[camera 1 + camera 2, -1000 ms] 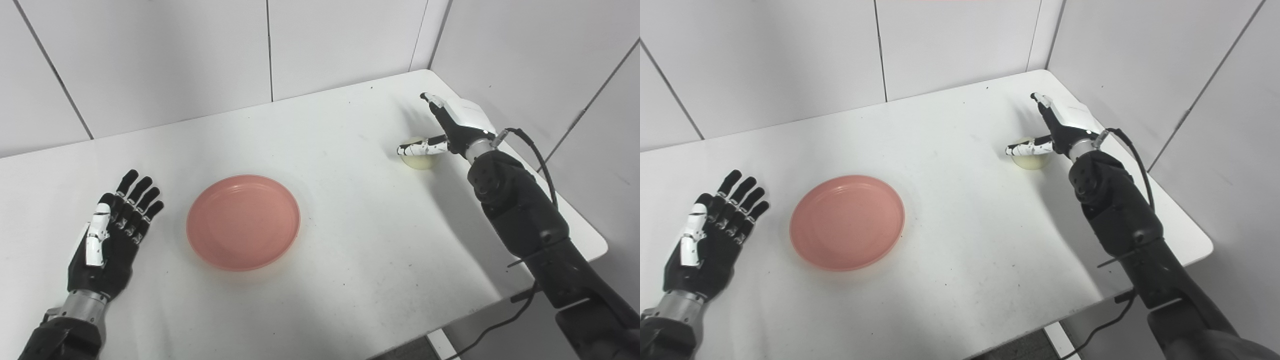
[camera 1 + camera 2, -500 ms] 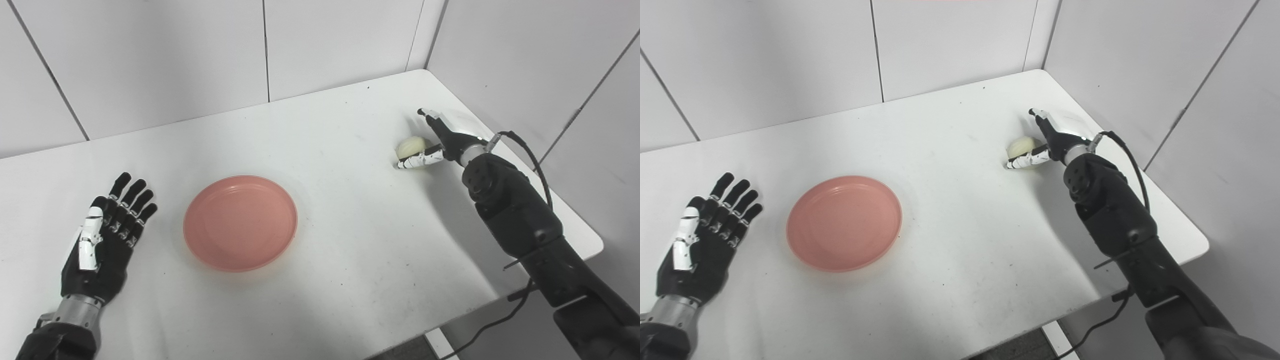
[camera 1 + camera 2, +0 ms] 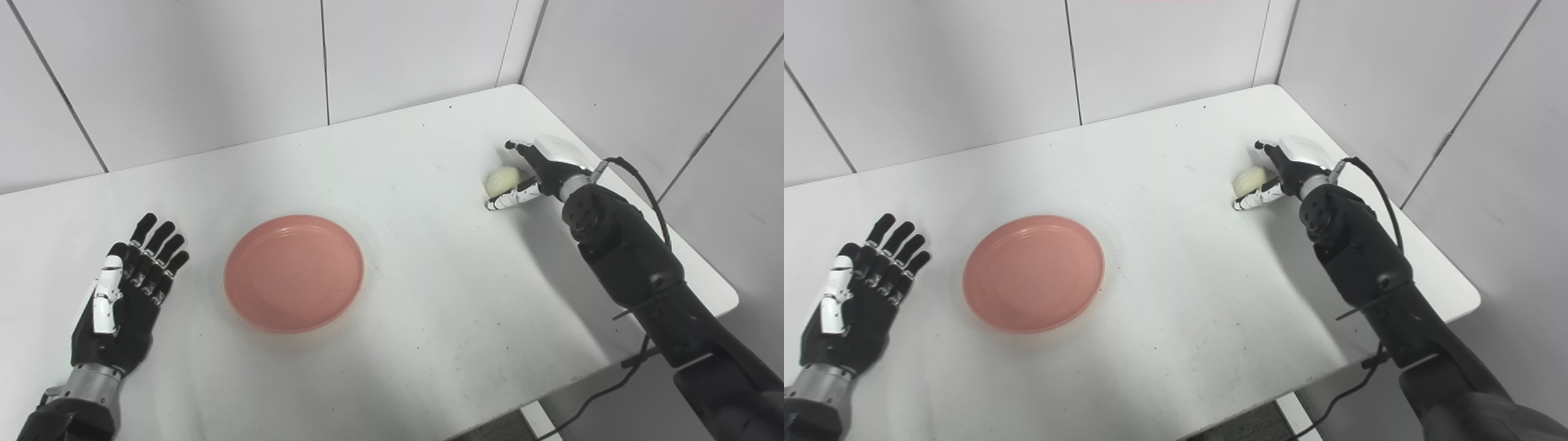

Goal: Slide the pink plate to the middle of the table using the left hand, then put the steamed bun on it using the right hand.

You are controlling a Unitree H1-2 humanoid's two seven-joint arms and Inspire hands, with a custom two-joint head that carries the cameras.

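A white table (image 3: pixel 429 318) is seen, its top marked with small dark specks. It is set into a corner formed by pale panelled walls (image 3: pixel 214 73), which are divided by thin dark seams along its far and right edges.

You had a white bench (image 3: pixel 429 294) set into a corner of pale walls. On it lay a pink plate (image 3: pixel 294 272), left of the middle, and a bun (image 3: pixel 501 179) near the far right edge. The left hand (image 3: pixel 122 300) rested flat on the bench near its left end, well apart from the plate.
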